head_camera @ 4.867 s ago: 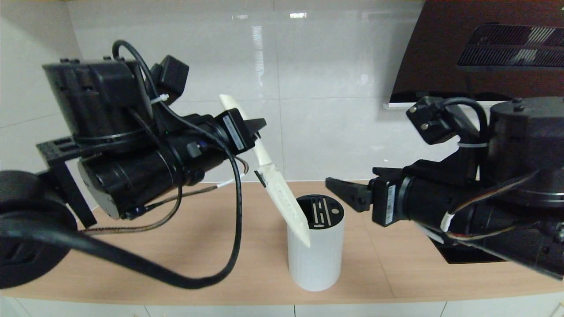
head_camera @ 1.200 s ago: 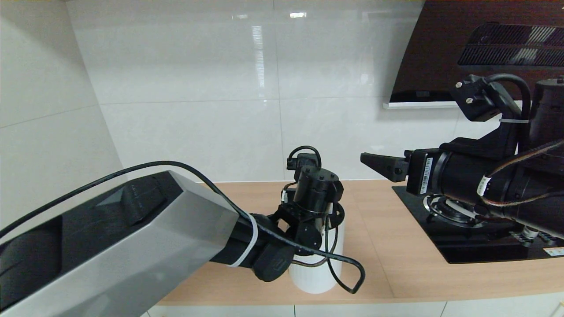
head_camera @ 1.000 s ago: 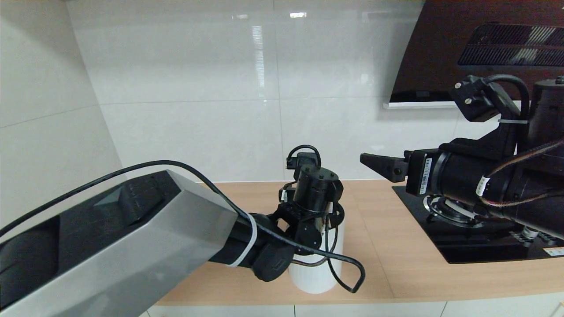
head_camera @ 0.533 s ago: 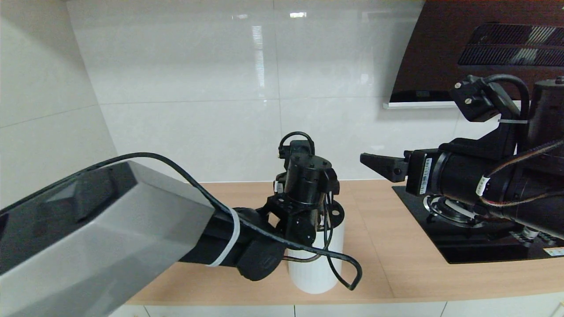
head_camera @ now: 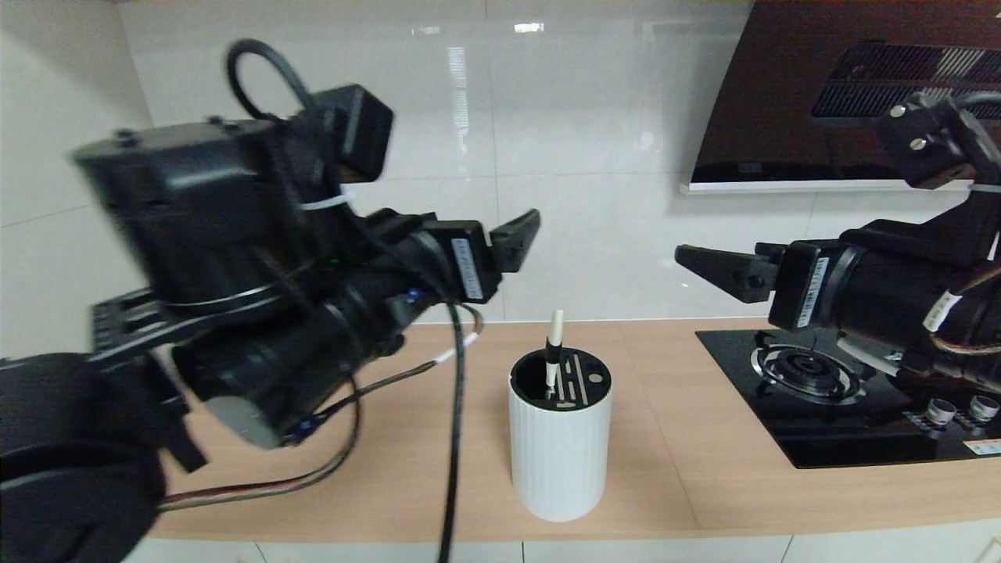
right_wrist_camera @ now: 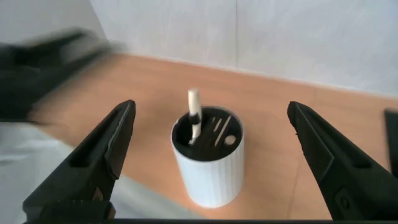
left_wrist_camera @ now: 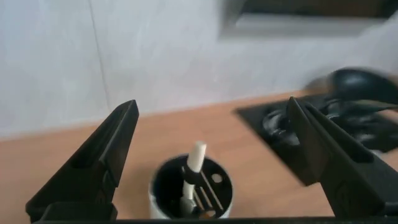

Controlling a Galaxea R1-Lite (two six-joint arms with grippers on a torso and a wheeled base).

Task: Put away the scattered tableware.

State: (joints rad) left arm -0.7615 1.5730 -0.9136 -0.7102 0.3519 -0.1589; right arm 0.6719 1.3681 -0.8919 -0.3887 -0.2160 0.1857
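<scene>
A white cylindrical knife holder (head_camera: 559,453) with a black slotted top stands on the wooden counter (head_camera: 375,446). A knife (head_camera: 554,338) sits upright in one slot, with only its white handle sticking out. My left gripper (head_camera: 522,228) hangs open and empty, up and to the left of the holder. My right gripper (head_camera: 696,264) is open and empty, above the counter to the holder's right. The left wrist view looks down between the open fingers (left_wrist_camera: 118,140) at the handle (left_wrist_camera: 197,160) and holder (left_wrist_camera: 163,194). In the right wrist view, holder (right_wrist_camera: 211,168) and handle (right_wrist_camera: 194,111) are between the spread fingers (right_wrist_camera: 115,134).
A black gas stove (head_camera: 805,383) takes up the right end of the counter, under a dark range hood (head_camera: 813,86). A white tiled wall (head_camera: 547,156) runs behind. The counter's front edge lies just before the holder.
My left arm has drawn back up and to the left, away from the holder, leaving the knife standing in its slot. The right gripper has shifted slightly right and up.
</scene>
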